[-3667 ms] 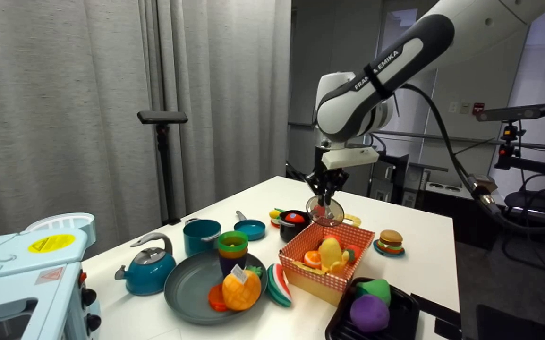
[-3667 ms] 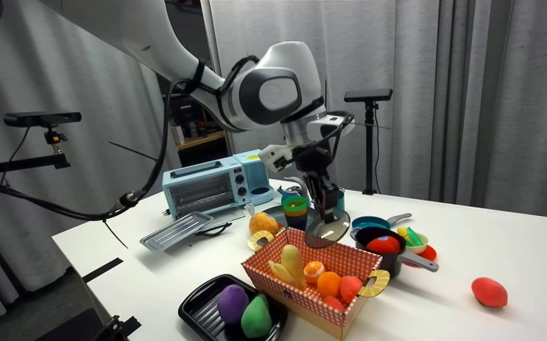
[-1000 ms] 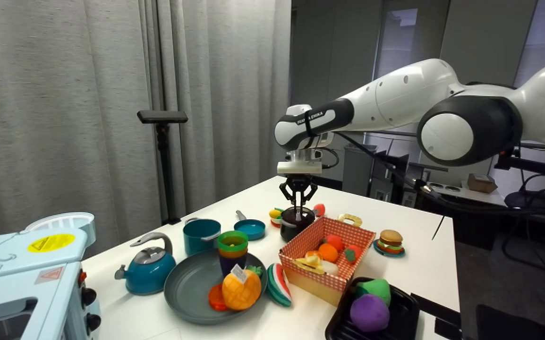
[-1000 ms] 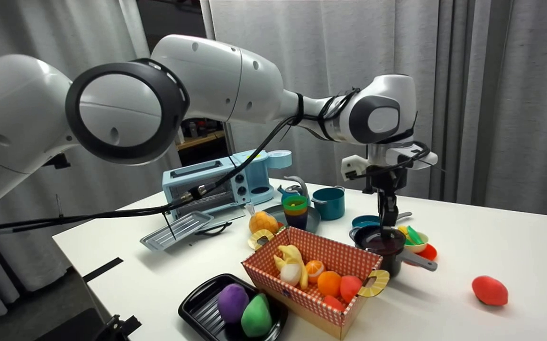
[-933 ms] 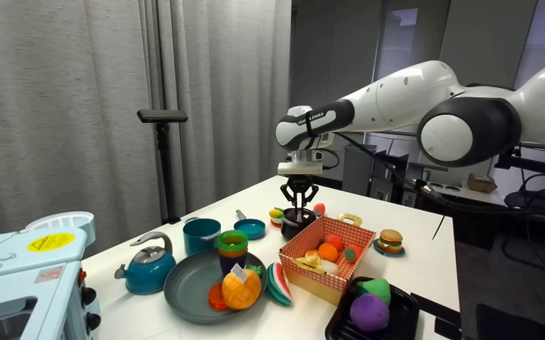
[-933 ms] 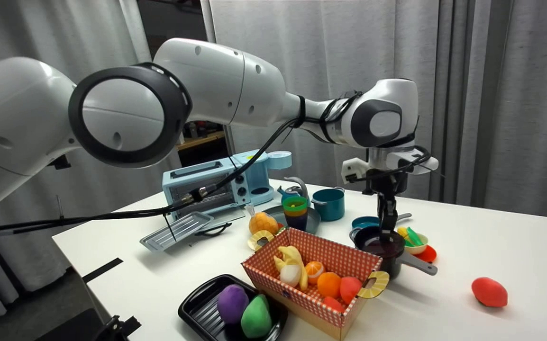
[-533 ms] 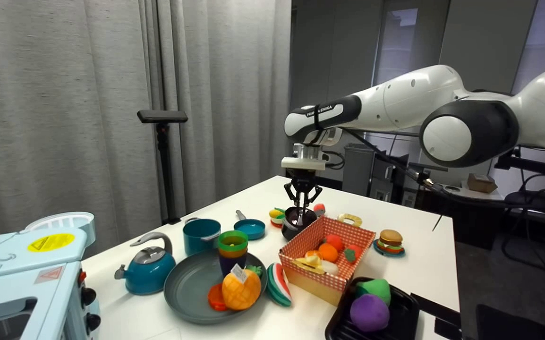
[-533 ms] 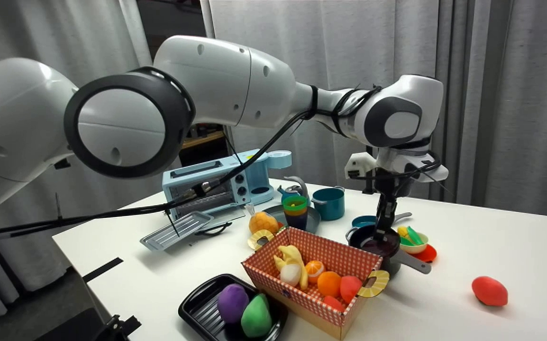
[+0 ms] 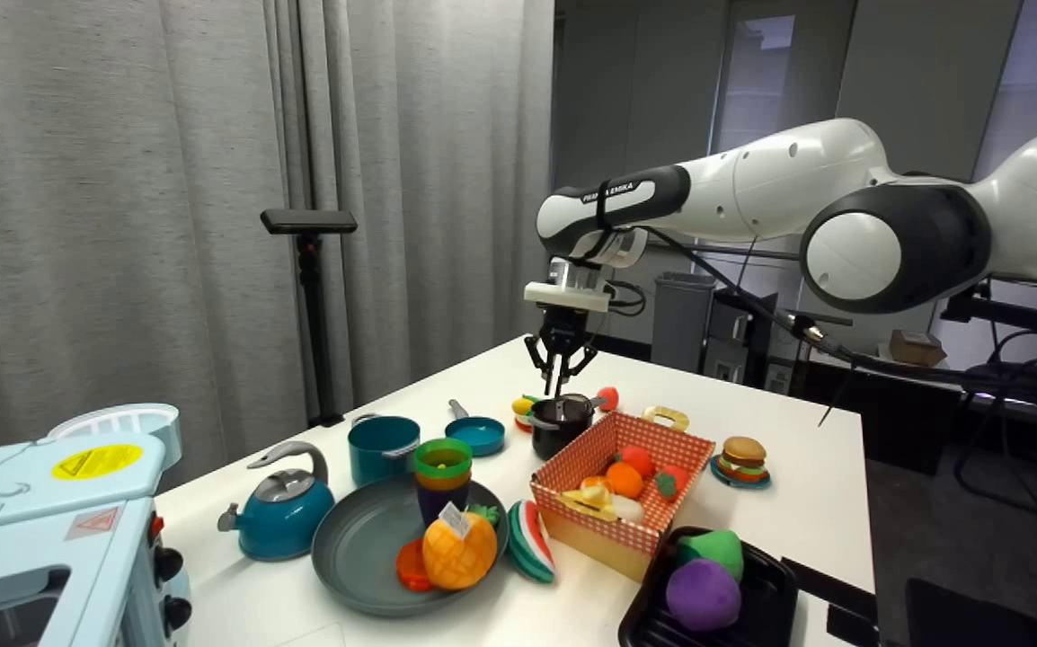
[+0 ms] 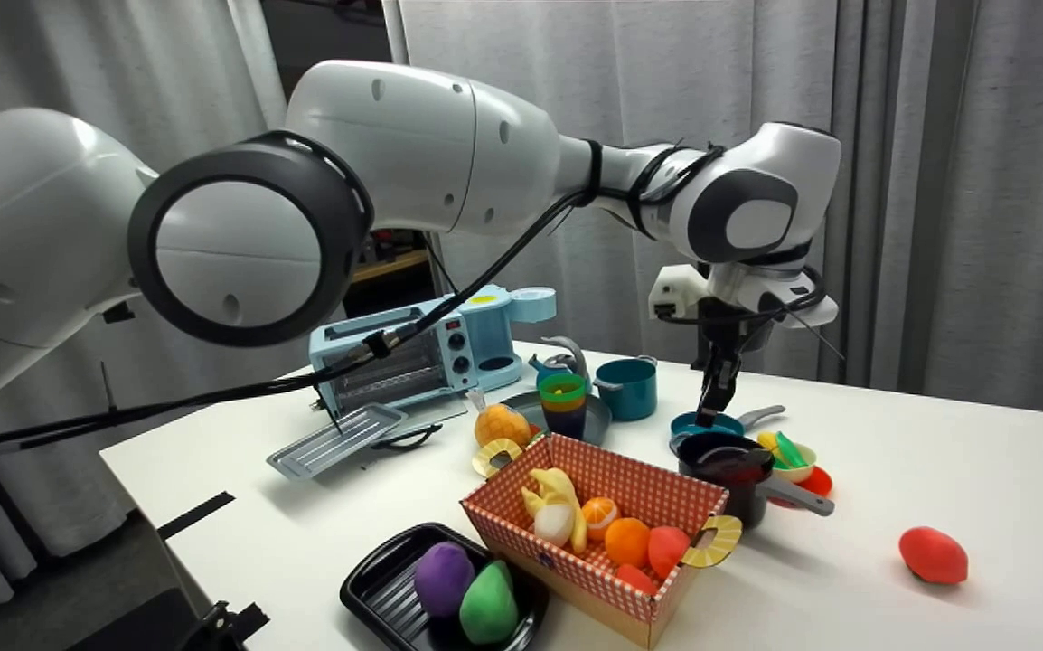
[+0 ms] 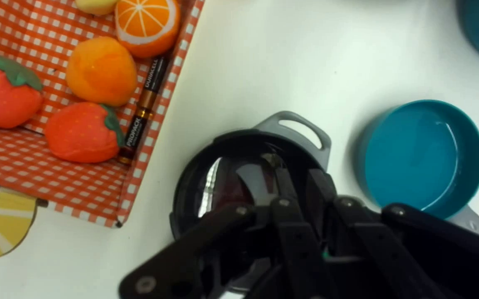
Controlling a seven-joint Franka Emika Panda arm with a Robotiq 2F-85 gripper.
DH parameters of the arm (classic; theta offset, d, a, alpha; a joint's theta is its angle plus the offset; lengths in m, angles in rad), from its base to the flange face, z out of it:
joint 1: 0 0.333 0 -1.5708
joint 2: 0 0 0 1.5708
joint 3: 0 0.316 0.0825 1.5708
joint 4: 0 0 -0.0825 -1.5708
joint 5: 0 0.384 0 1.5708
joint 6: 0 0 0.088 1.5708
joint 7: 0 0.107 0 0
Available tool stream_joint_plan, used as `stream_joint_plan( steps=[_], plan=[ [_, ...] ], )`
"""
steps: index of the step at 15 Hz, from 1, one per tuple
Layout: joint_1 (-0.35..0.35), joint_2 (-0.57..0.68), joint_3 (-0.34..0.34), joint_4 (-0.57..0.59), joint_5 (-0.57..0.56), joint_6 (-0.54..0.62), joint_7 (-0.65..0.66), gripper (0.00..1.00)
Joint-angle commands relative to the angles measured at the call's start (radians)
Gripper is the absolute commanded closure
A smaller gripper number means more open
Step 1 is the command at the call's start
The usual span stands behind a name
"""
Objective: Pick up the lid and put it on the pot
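The lid, dark see-through glass with red showing through, lies in or over the mouth of the black pot; whether it sits level I cannot tell. The pot stands right of centre in an exterior view, its long grey handle reaching toward the right of the frame. Above it hangs the pincer, tips down and apart from the lid, its fingers slightly spread with a narrow gap between them (the wrist view shows that gap best, low in the frame).

Room around the pot is uneven. In the wrist view the checkered box fills the upper left, and a strip of white table parts its wall from the pot. Toward the right of that view a teal pan stands near the pot's grey loop. In an exterior view a cream bowl sits just above the long handle in the frame.

Wider room lies at the right of an exterior view, where the table runs past a red toy fruit, its far edge drawn against the grey curtain. At the lower middle of that frame a black tray stands just beside the box; farther left the table's edge slants down, with a strip of black tape reaching it.
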Motion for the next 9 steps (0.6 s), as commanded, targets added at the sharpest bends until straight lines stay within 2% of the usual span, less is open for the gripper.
stream_joint_plan(
  steps=[1,3,4,5,7,8,9],
  plan=[
    [0.027,-0.011,-0.027,0.053,-0.073,-0.004,-0.066,0.96],
    [0.04,-0.023,-0.037,0.06,-0.115,0.004,-0.094,0.96],
    [0.046,-0.023,-0.041,0.068,-0.135,0.002,-0.101,0.57],
    [0.051,-0.036,-0.045,0.066,-0.153,0.007,-0.111,0.56],
    [0.06,-0.052,-0.049,0.064,-0.178,0.007,-0.101,0.43],
    [0.046,-0.041,-0.03,0.051,-0.154,0.002,-0.085,0.59],
    [0.05,-0.048,-0.034,0.051,-0.161,0.002,-0.085,0.52]
  ],
)
